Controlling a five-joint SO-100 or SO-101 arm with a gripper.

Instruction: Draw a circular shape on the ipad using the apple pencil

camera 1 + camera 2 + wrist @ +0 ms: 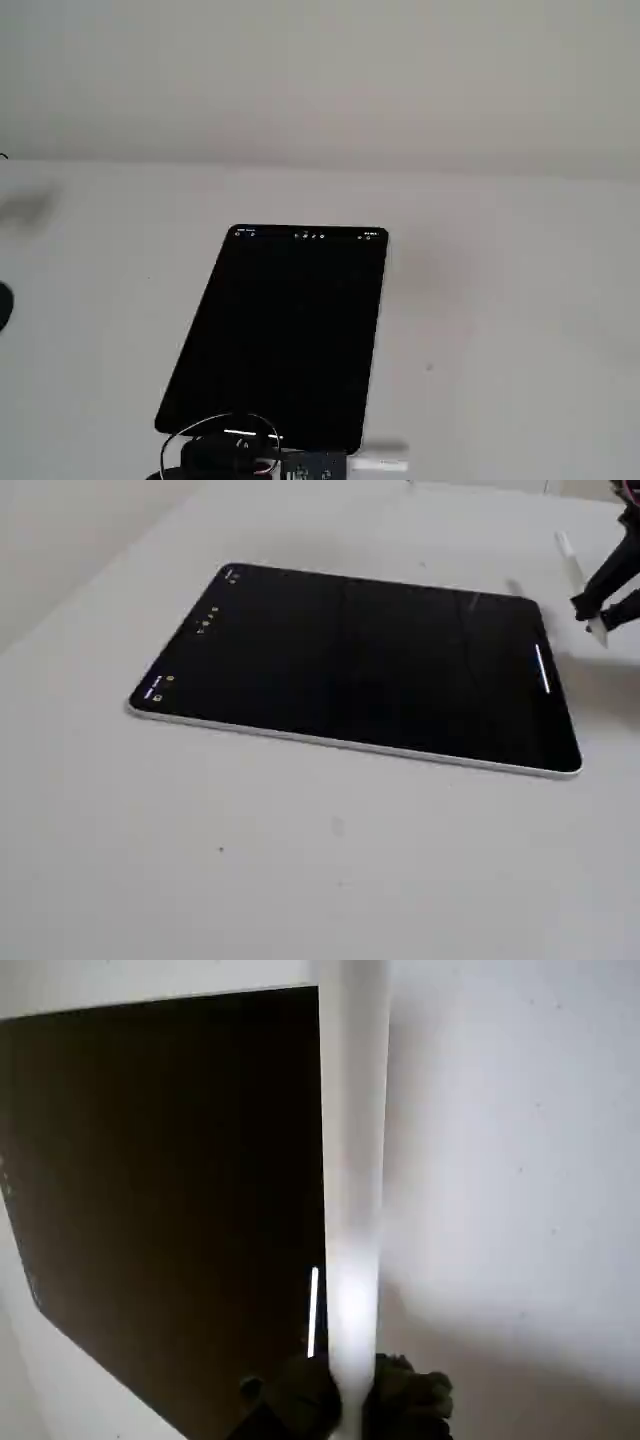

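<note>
The ipad lies flat on the white table, its black screen up and toolbar icons along its left short edge in this fixed view. It also shows in a fixed view and the wrist view. My gripper is at the far right, just off the ipad's corner, shut on the apple pencil. In the wrist view the gripper holds the white pencil, which runs up along the ipad's edge with its tip out of frame. No circular shape shows on the screen.
A short straight white bar glows near the ipad's right short edge. The arm's black body with a white cable sits at the bottom edge of a fixed view. White tabletop surrounds the ipad.
</note>
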